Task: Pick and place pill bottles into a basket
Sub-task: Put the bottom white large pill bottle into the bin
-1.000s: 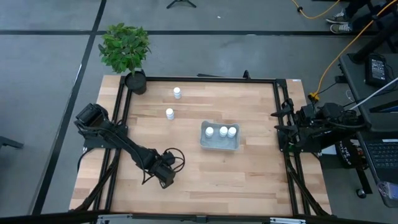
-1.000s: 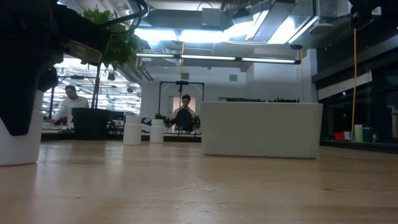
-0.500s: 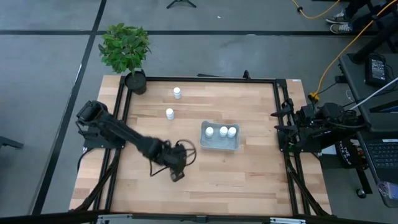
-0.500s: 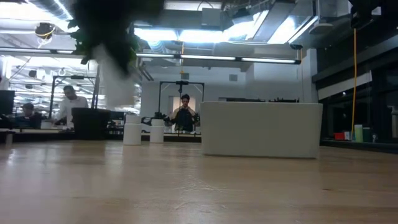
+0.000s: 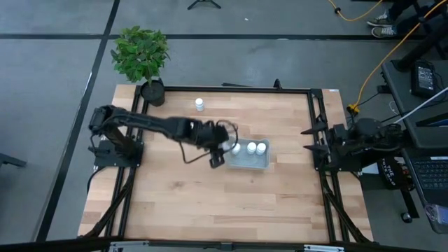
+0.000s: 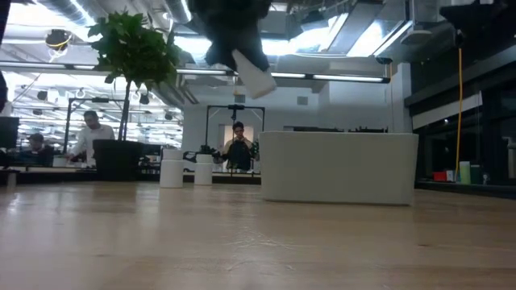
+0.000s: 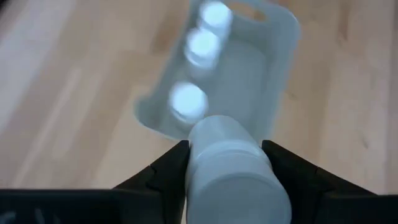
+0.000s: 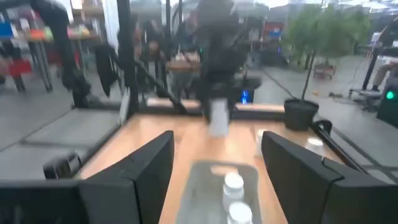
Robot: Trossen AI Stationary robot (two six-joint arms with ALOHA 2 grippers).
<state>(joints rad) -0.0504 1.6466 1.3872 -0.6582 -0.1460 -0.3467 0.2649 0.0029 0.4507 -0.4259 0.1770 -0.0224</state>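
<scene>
My left gripper [image 5: 216, 155] is shut on a white pill bottle [image 7: 231, 167] in the air, just left of the grey-blue basket [image 5: 263, 163]. In the low view the bottle [image 6: 255, 77] hangs tilted under the gripper, high above the table. Three bottles [image 5: 250, 148] stand in the basket's far half. One bottle [image 5: 199, 104] stands on the table near the far edge. The low view shows two standing bottles [image 6: 171, 172] [image 6: 203, 170] at the back. My right gripper [image 8: 217, 180] is open and empty at the table's right edge [image 5: 316, 143]. My left gripper pinches the bottle's round sides [image 7: 194, 163] between its two fingers [image 7: 163, 175], one finger on each side. The fingers come from above, slanting down toward the basket. The bottle is lifted clear of the table and tilted.
A black pot with a green plant [image 5: 142, 56] stands at the table's far left corner. A black frame [image 5: 231, 89] runs around the table. People [image 6: 239, 147] show in the room behind. Bare wood lies on the near half of the table [image 5: 238, 203].
My left gripper has risen from the near left part of the table and swung toward the far right, up to the basket's left end. The bottle, which stood on the table inside the fingers, has been lifted clear and carried along, now tilted.
</scene>
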